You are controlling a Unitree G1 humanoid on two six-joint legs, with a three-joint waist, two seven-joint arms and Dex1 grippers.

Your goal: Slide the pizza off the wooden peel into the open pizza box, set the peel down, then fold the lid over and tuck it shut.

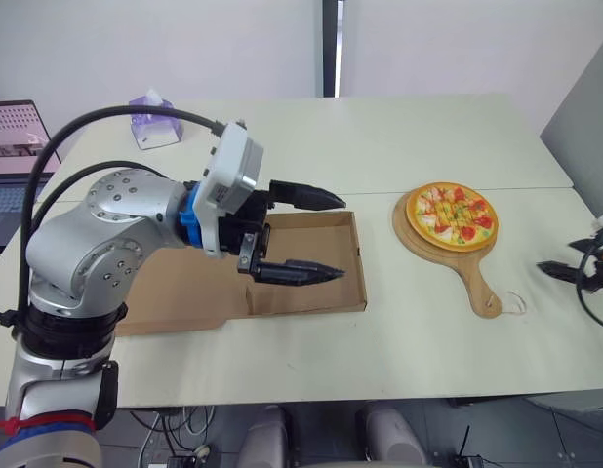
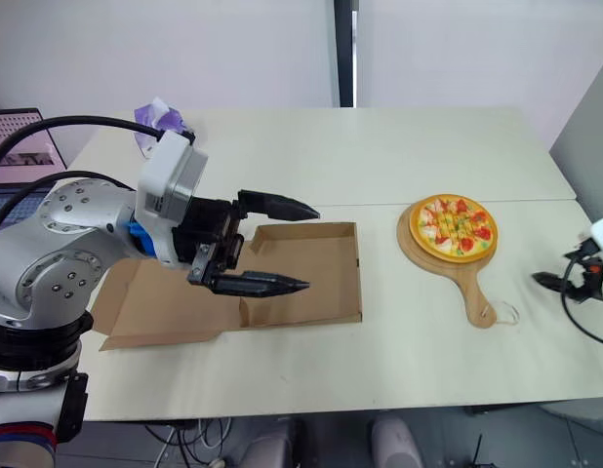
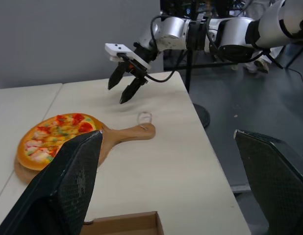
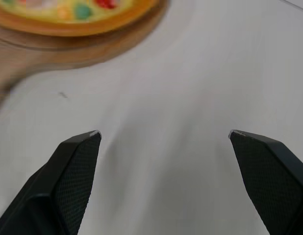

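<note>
A toy pizza (image 1: 454, 215) with bright toppings lies on the round wooden peel (image 1: 480, 281) at the right of the table, its handle toward the front edge. The brown cardboard pizza box (image 1: 326, 294) lies open mid-table, with its lid (image 1: 175, 292) flat to the left. My left gripper (image 1: 343, 237) hovers open over the box tray, pointing at the pizza, and holds nothing. My right gripper (image 3: 116, 95) is open and empty at the table's right edge, a short way right of the peel handle.
A purple tissue pack (image 1: 152, 119) sits at the back left. A laptop (image 1: 14, 146) stands off the table's left side. A seam (image 1: 536, 188) crosses the tabletop behind the peel. Bare tabletop (image 1: 419, 331) lies in front of the box and peel.
</note>
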